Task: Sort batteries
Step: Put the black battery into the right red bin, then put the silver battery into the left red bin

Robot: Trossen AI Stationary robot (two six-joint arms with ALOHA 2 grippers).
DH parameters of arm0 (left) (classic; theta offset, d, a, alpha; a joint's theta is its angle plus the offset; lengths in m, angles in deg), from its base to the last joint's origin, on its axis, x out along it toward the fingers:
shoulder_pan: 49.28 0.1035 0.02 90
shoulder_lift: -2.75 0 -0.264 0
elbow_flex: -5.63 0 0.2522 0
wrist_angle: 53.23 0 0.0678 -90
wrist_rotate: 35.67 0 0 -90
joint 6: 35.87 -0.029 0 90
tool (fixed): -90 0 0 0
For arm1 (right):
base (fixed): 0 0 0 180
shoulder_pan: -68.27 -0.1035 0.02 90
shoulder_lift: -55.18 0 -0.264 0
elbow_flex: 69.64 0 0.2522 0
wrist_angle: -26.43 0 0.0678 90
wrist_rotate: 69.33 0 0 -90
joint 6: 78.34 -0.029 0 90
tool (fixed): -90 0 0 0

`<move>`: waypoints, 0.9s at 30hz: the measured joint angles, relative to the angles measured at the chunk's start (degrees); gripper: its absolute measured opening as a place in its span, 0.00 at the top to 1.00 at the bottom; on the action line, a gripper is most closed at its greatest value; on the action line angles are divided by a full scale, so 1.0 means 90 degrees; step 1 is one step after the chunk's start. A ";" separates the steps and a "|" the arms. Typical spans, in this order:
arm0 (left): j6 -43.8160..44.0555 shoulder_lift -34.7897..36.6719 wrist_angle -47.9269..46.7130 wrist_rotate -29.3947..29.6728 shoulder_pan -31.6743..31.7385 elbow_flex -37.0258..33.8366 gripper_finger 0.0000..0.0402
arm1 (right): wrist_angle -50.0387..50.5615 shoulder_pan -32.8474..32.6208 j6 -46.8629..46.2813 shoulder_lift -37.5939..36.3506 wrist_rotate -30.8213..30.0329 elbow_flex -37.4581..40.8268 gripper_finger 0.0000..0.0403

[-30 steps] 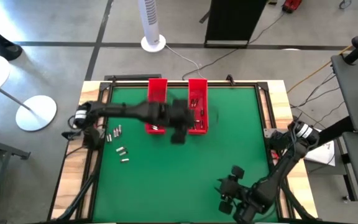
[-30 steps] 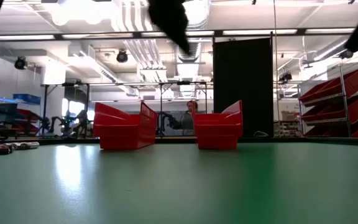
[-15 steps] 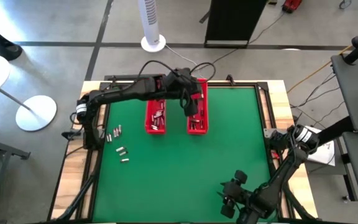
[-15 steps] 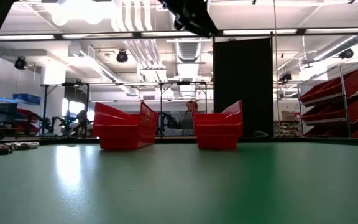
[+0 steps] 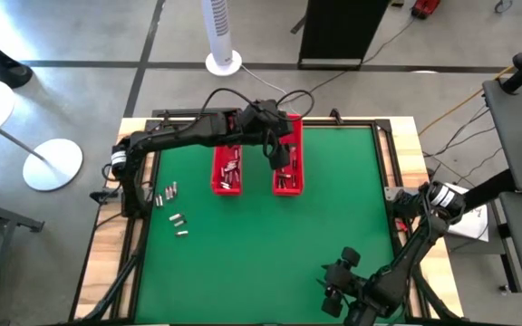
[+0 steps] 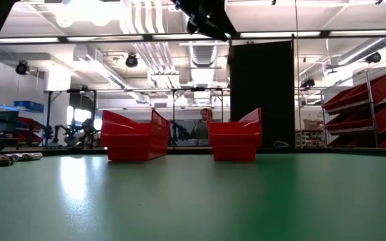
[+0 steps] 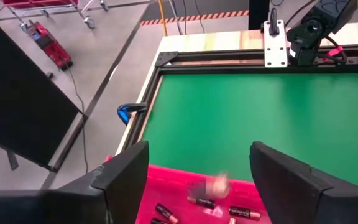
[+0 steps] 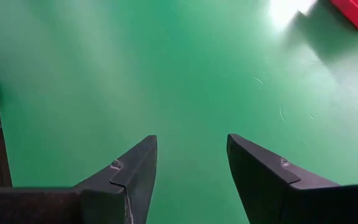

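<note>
- Left gripper point(image 7: 197, 180): poised above the right-hand long narrow red plastic tray point(image 5: 287, 154); fingers spread wide with nothing held between them.
- Blurred pale object point(image 7: 217, 184): seen between the fingers just over the tray floor in the left wrist view. Judged to be a battery just let go, but too smeared to confirm.
- Small silvery-grey cylindrical batteries, unsorted lot point(image 5: 172, 207): lying loose on the green table mat point(image 5: 270, 254), well apart from the left gripper, toward that arm's base side of the table. More batteries point(image 7: 194, 210) lie in the tray directly beneath the gripper, and others in the neighbouring red plastic tray point(image 5: 228, 166).
- Right gripper point(image 8: 190, 163): parked at the near table edge, fingers apart, empty.
- Recommendation: lift clear of the tray walls before swinging back to the loose lot; approach one battery with fingers straddling its width, not its length, and check its type before choosing a tray.
</note>
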 joint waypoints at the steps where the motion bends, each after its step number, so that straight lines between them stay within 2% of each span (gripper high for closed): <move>1: 0.0002 0.0000 0.0001 0.0012 0.0000 0.0000 0.36 | 0.0000 0.0000 0.0000 0.0000 0.0000 0.0000 0.53; 9: -0.0016 0.0000 0.0038 0.0039 0.0000 0.0007 0.33 | 0.0000 -0.0015 0.0000 0.0000 0.0007 -0.0002 0.53; 12: 0.0013 0.0002 -0.0269 -0.0083 -0.0043 0.0045 0.33 | 0.0002 -0.0013 0.0160 0.0000 0.0009 -0.0002 0.53; 15: 0.0160 0.0010 -0.1416 -0.0479 -0.0165 0.0302 0.33 | 0.0011 -0.0010 0.0380 0.0000 0.0007 -0.0002 0.52; 20: 0.1097 0.0065 -0.4122 -0.0510 -0.0452 0.0497 0.33 | 0.0058 0.0000 0.0862 0.0000 0.0002 -0.0002 0.51; 24: 0.2175 0.0256 -0.5457 -0.0499 -0.0888 0.0086 0.33 | 0.0142 0.0042 0.1334 0.0000 -0.0189 -0.0002 0.51; 27: 0.2924 0.0614 -0.5681 -0.0502 -0.1391 -0.0624 0.33 | 0.0175 0.0136 0.1520 0.0000 -0.0389 -0.0006 0.50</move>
